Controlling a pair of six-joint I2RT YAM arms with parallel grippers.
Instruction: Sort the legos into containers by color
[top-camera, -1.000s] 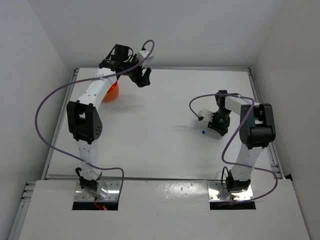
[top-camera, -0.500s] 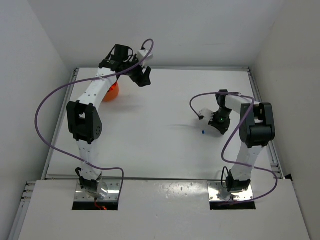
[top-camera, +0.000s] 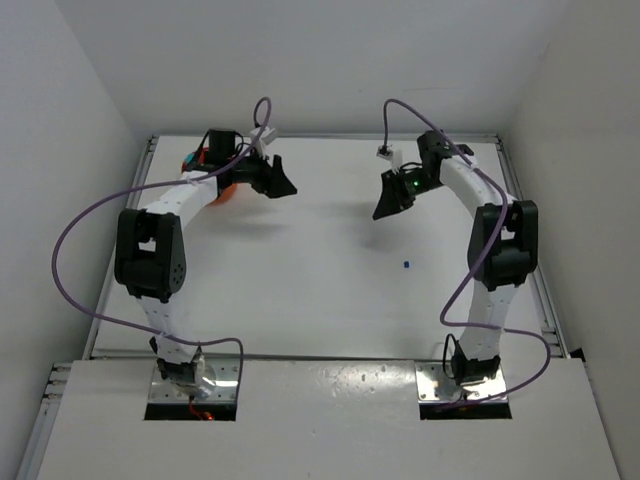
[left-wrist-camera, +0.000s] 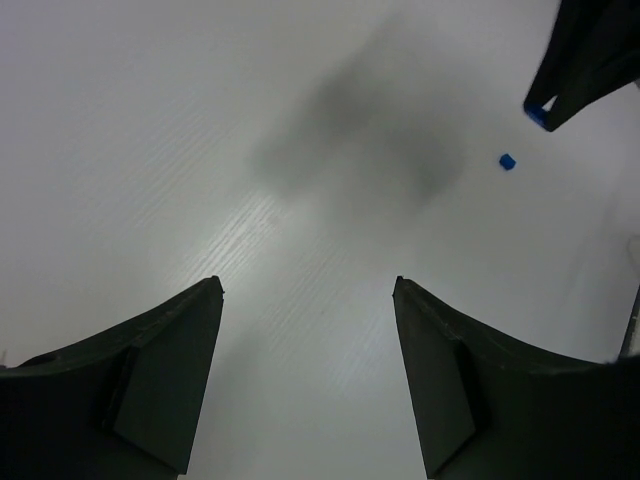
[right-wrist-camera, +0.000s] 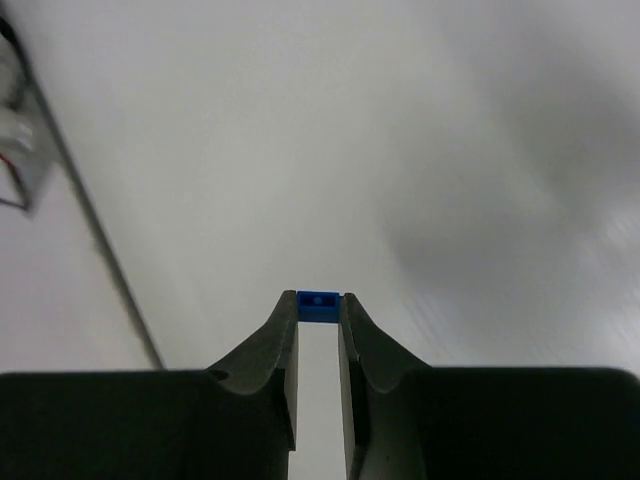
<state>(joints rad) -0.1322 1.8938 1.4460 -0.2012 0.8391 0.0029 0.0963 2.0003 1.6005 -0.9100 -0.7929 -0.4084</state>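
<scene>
The brick (right-wrist-camera: 320, 306) in the black right gripper (right-wrist-camera: 319, 312) is bright blue. A tiny bit (top-camera: 408, 265) on the white table (top-camera: 300, 290) is blue too. The bowl (top-camera: 229, 191) is orange. The left arm (top-camera: 180, 203) and right arm (top-camera: 468, 183) are white with black joints. Their cables (top-camera: 80, 215) are purple.

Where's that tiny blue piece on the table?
Top view: the tiny blue piece lies alone right of centre, on the near side of the right gripper.
</scene>
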